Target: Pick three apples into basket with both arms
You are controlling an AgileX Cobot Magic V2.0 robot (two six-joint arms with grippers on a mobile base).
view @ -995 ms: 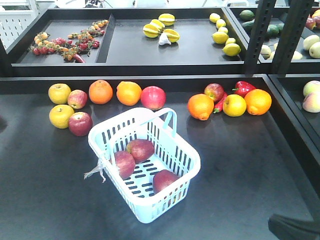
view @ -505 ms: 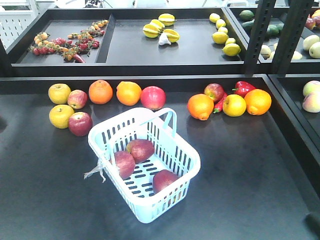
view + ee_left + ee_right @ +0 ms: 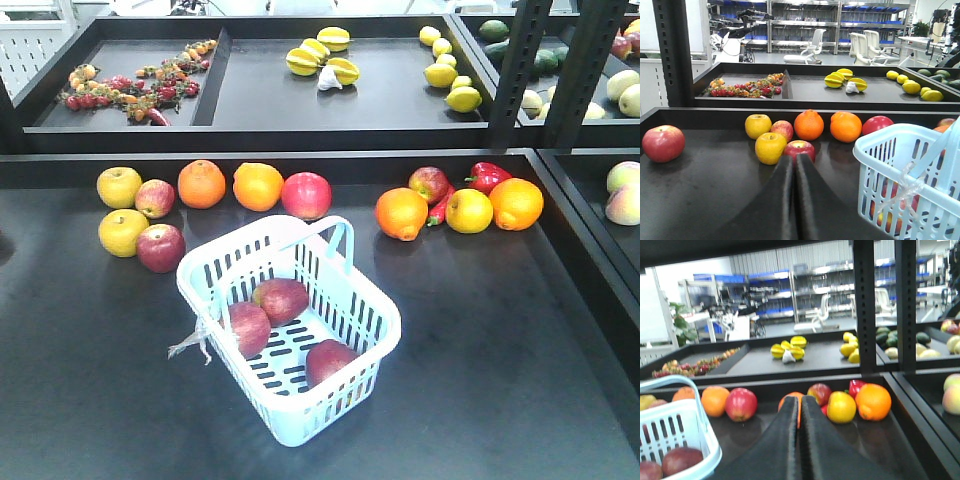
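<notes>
Three apples (image 3: 282, 298) lie in the basket (image 3: 365, 300); both pincers closed, empty.

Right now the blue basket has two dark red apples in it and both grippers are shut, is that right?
Not quite. The basket holds three apples, not two: the exterior front-facing view shows two side by side near the tagged end and a third toward the near corner. The rest stands: the left gripper and the right gripper both show their fingers pressed together in the wrist views.
</notes>
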